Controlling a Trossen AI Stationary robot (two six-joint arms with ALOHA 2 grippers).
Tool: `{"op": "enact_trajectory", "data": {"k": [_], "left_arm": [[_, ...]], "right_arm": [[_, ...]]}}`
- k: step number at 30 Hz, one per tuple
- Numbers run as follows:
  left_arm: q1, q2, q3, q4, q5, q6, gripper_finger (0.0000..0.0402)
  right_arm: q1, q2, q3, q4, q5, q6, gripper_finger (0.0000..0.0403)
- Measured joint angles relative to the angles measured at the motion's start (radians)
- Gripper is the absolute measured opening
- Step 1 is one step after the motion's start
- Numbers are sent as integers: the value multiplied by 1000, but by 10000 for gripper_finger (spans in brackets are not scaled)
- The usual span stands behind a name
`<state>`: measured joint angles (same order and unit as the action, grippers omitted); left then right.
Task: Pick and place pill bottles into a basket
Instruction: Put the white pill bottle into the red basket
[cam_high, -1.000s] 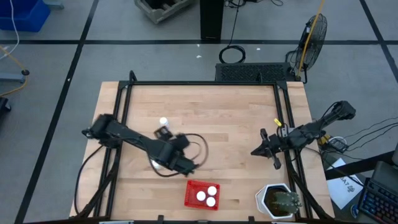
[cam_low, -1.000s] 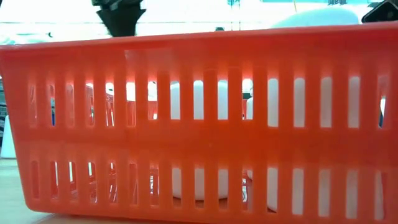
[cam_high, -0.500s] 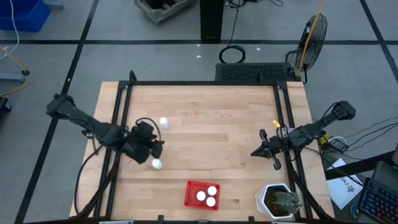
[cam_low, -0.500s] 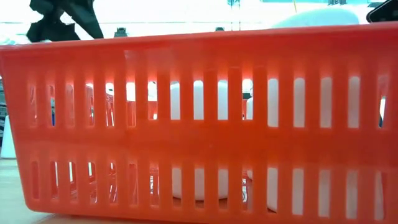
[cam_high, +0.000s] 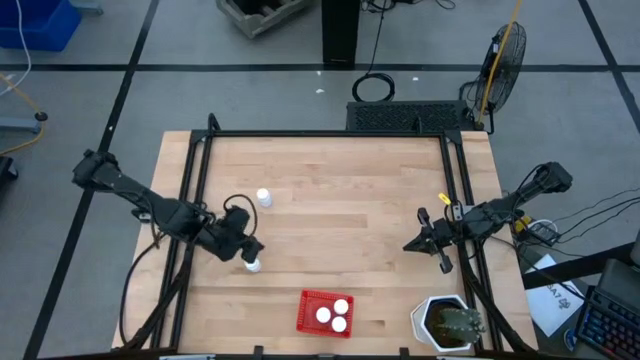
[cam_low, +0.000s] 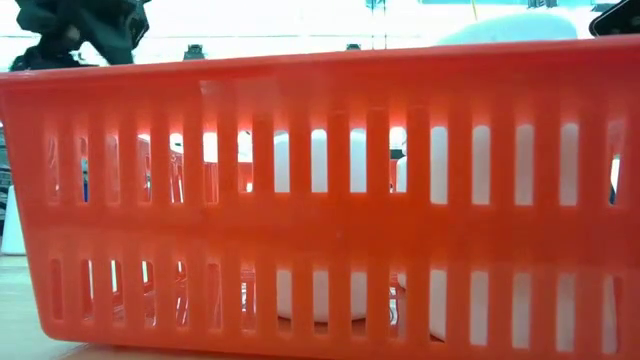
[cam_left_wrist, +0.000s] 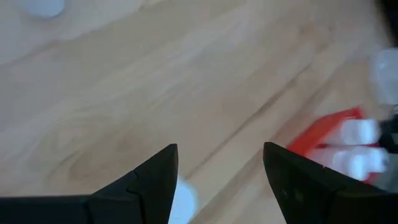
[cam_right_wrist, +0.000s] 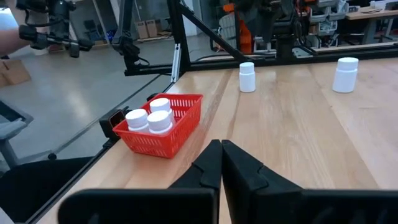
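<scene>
Two white pill bottles stand upright on the wooden table: one at the near left, one farther back. Three more stand in the red basket near the front edge. My left gripper hangs open, tipped down, just above and left of the nearer bottle. In the left wrist view that bottle shows low beside one finger, within the gap; no touch shows. My right gripper waits shut at the right.
A white pot with a green plant stands at the near right corner. Black frame rails run along the table's left, right and far sides. In the low view the basket's slotted wall fills the picture.
My left gripper has drawn back from over the middle of the table toward the left edge, sinking a little, rolling and tipping further downward, and now stands by the nearer loose bottle. The bottles and the basket have stayed where they were.
</scene>
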<state>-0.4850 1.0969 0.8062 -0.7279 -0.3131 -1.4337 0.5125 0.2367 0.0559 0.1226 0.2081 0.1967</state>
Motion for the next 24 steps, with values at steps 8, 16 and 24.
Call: {"op": "enact_trajectory", "data": {"k": [8, 16, 24], "left_arm": [[-7, 125, -1, -29, 59, -30, 258], [-43, 160, -1, -26, 80, -59, 302], [-78, 235, -1, -56, 112, -95, 287]], "right_arm": [[0, 0, 0, 3, 0, 0, 2], [0, 0, -1, 3, -1, 0, 2], [0, 0, -1, 2, -1, 0, 4]]}}
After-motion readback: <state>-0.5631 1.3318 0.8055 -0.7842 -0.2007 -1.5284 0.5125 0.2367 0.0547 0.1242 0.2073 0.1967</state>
